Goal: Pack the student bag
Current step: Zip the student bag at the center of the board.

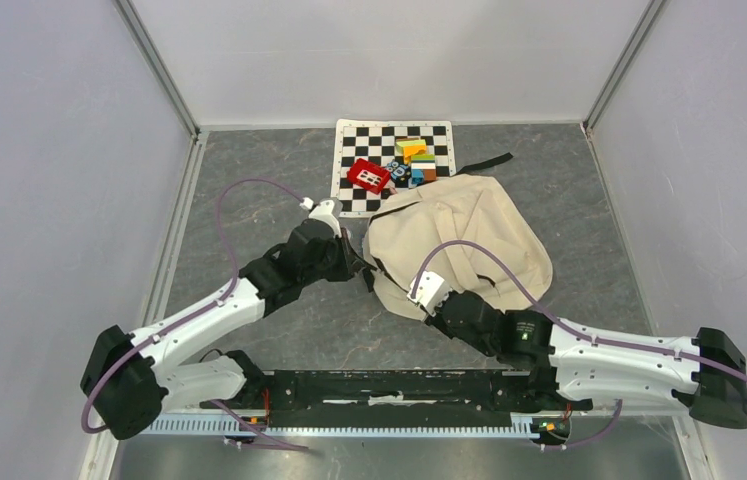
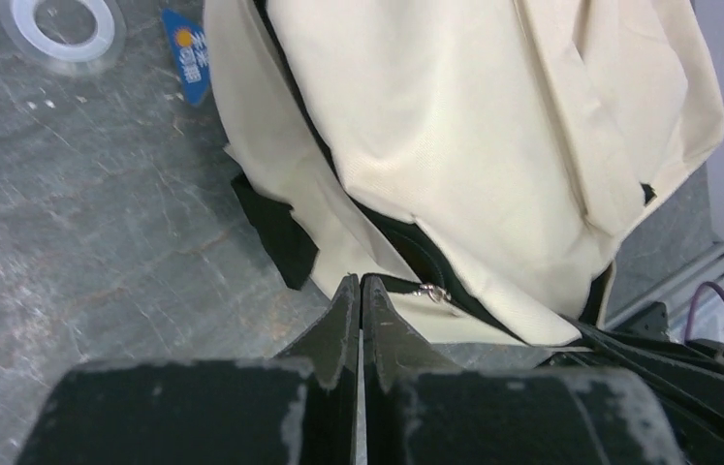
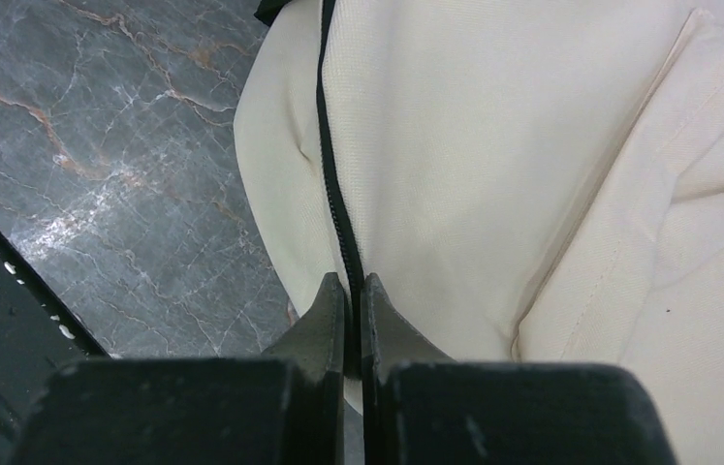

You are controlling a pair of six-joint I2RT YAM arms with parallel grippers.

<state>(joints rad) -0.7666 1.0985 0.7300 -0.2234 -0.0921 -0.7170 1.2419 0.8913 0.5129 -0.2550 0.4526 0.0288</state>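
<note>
The student bag (image 1: 459,235), a cream backpack with black zipper trim, lies flat on the table right of centre. My left gripper (image 1: 361,268) is at its left edge. In the left wrist view the gripper (image 2: 359,281) is shut, tips pinching the black pull tab on the bag's (image 2: 455,136) metal zipper slider (image 2: 432,293). My right gripper (image 1: 419,300) is at the bag's near edge. In the right wrist view it (image 3: 347,283) is shut on the black zipper line (image 3: 331,174) running down the cream fabric (image 3: 493,145). The bag's inside is hidden.
A checkerboard mat (image 1: 394,165) behind the bag carries a red item (image 1: 368,176) and coloured blocks (image 1: 415,158). A black strap (image 1: 484,163) trails from the bag's far side. A tape roll (image 2: 60,21) and a blue card (image 2: 189,56) lie left of the bag.
</note>
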